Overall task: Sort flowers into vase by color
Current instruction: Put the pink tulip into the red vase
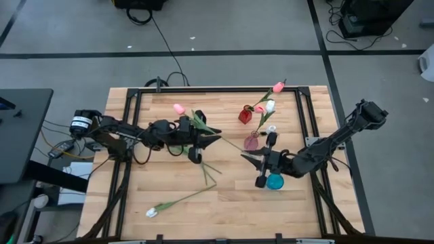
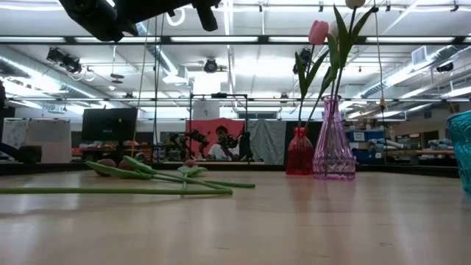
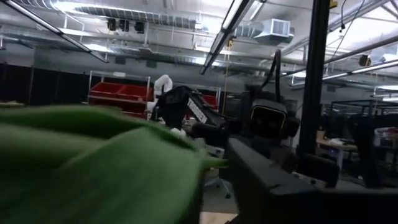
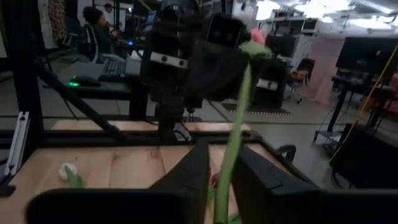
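Ok so mid-table, the left gripper [image 1: 211, 139] is pinched down on a pink tulip [image 1: 179, 108]. Its jaws look pressed together around the leafy part of the stem, and the left wrist camera is basically full of green leaf. The head sticks out back toward the left arm, while the thin bare end of the stem runs on toward the right gripper [image 1: 247, 158], which sits just opposite. In the right wrist view that stem passes right through the right gripper, but I can't tell if it's actually clamped or just lined up.

The 3 vases sit close around the right gripper: a red vase [image 1: 245, 116], a pink vase [image 1: 251, 142] and a teal vase [image 1: 274, 181] right beside the gripper. A few tulips already stand in the red and pink ones. A white tulip [image 1: 178, 202] lies flat near the front of the table [image 1: 135, 196], with more loose stems [image 1: 207, 173] between the arms.

My read on handling: these are super light, and the stems look thin and bendy, so a grab near the head will let the tail droop and miss the vase neck. I'd take hold low-to-mid stem, below the leaves — that leaves a short stiff bit to aim with. The plastic stem is probably slick, so it could swivel in a loose pinch. The narrow vases look tippy too.
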Robot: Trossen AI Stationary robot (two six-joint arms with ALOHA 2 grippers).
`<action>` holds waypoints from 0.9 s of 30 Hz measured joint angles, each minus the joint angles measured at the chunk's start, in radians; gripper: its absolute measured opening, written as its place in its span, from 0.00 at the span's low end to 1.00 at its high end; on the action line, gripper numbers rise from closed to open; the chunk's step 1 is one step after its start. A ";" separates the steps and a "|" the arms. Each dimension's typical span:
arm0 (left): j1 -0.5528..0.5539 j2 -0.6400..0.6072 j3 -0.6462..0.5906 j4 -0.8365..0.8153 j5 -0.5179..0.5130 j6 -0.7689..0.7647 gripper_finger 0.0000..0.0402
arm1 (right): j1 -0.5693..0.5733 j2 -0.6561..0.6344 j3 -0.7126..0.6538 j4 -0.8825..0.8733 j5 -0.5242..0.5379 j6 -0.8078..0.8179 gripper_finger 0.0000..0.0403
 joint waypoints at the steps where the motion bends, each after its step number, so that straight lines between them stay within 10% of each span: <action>1: 0.002 0.000 0.000 -0.001 0.001 0.004 0.11 | -0.002 0.000 0.000 -0.008 -0.007 0.015 0.21; 11: 0.026 -0.002 0.036 -0.182 0.012 0.041 0.01 | 0.094 -0.186 -0.001 -0.194 0.054 0.064 0.47; 21: 0.023 0.000 0.453 -1.166 -0.072 0.301 0.01 | 0.225 -0.401 0.000 -0.488 0.254 0.158 0.48; 27: 0.023 0.003 0.559 -1.467 -0.017 0.512 0.02 | 0.229 -0.377 0.000 -0.517 0.254 0.162 0.48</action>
